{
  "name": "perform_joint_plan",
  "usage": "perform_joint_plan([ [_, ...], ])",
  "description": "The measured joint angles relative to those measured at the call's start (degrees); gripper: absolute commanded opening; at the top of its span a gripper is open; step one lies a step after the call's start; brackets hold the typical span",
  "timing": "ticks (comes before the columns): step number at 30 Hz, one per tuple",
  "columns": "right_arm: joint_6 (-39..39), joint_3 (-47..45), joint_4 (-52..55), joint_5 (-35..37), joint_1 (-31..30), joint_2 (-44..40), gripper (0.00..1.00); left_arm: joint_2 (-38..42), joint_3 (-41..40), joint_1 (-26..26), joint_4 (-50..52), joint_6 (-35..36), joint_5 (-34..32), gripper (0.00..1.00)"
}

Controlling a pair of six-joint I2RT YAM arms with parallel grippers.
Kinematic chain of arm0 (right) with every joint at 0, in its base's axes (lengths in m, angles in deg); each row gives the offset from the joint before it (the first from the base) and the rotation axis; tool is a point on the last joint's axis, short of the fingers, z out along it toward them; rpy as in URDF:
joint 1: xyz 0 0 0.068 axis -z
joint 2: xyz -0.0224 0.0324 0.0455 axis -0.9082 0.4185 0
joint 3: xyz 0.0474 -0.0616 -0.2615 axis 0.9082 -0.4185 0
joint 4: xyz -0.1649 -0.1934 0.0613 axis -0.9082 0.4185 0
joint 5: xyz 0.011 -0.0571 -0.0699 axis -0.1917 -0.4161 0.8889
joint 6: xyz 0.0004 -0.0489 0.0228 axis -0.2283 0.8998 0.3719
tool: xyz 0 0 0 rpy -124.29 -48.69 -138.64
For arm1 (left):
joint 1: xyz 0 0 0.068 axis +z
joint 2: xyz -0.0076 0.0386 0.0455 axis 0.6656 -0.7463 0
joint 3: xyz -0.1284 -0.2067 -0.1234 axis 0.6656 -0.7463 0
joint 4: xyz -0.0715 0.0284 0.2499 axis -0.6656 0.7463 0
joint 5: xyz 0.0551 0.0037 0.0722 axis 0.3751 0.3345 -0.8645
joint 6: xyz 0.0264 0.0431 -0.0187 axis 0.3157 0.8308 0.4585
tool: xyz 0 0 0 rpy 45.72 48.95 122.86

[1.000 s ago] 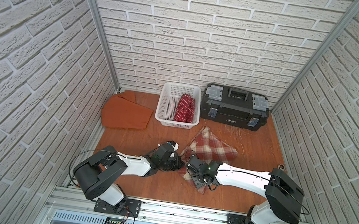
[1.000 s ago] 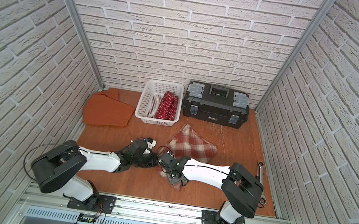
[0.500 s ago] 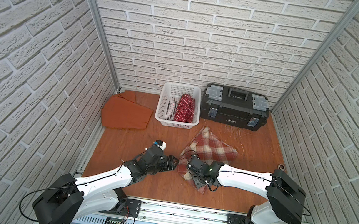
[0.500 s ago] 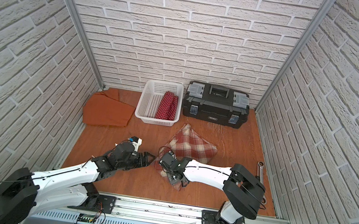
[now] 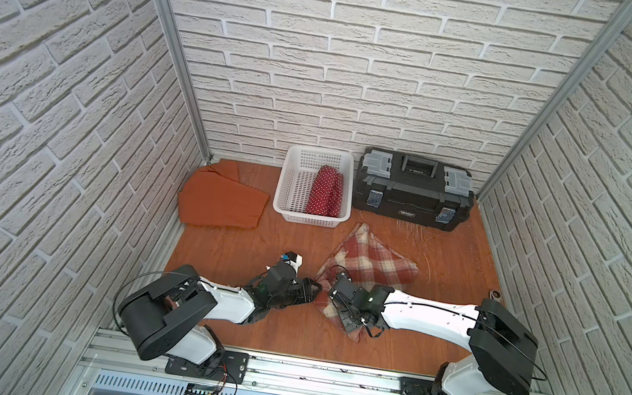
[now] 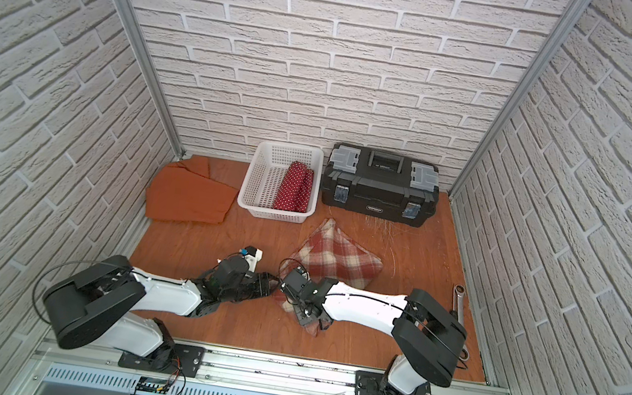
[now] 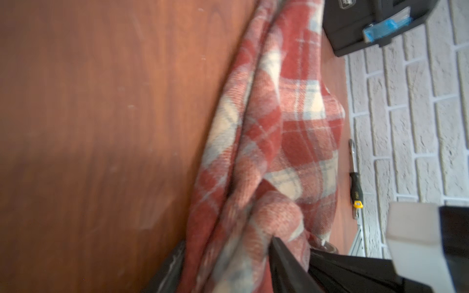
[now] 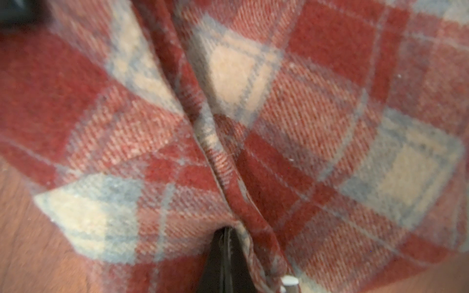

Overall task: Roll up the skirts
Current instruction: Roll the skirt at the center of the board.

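Plaid skirt crumpled mid-table, in front of the basket. My left gripper clamps its bunched edge. My right gripper is closed, pinching a crease.

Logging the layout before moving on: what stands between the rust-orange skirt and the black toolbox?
The white mesh basket, holding the rolled polka-dot skirt, stands between the orange skirt and the toolbox; both top views show it.

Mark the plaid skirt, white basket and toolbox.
plaid skirt (image 5: 375,257), a top view, middle of cloth
white basket (image 5: 294,187), a top view, bare mesh floor
toolbox (image 5: 412,187), a top view, lid centre
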Motion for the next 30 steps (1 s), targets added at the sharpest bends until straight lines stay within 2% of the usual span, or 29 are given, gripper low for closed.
perform_joint_plan([
  [6,-0.48,0.02,-0.13,0.09,0.00,-0.17,0.03,-4.90,1.29,-0.68,-3.82,0.35,0.70,0.08],
  [8,-0.63,-0.13,-0.28,0.37,0.00,-0.79,0.12,-5.57,2.54,-0.87,-3.61,0.52,0.50,0.00],
  [11,-1.14,-1.36,-0.42,0.94,-0.11,-2.78,0.30,-5.53,4.55,-1.57,-1.66,0.39,-0.13,0.00],
  [14,-1.22,-3.21,0.66,2.40,-1.79,-6.47,0.43,-3.72,6.10,-3.08,2.32,0.42,-0.70,0.00],
  [17,-1.31,-3.69,3.76,5.99,-7.10,-10.56,0.52,-0.28,6.73,-4.04,6.82,0.42,-1.09,0.00],
  [19,-1.40,-2.93,5.79,8.61,-12.55,-11.98,0.62,1.92,6.73,-4.04,10.03,0.44,-1.64,0.00],
  [22,-1.68,0.13,9.44,13.22,-21.09,-10.75,0.71,4.35,6.82,-4.04,15.45,0.63,-2.38,0.00],
  [25,-1.99,3.87,12.39,17.73,-27.32,-6.03,0.76,5.84,6.82,-4.04,20.00,0.63,-2.71,0.00],
  [30,-1.86,5.88,13.81,22.67,-30.62,2.01,0.79,8.02,6.82,-4.04,25.18,0.33,-2.89,0.00],
])
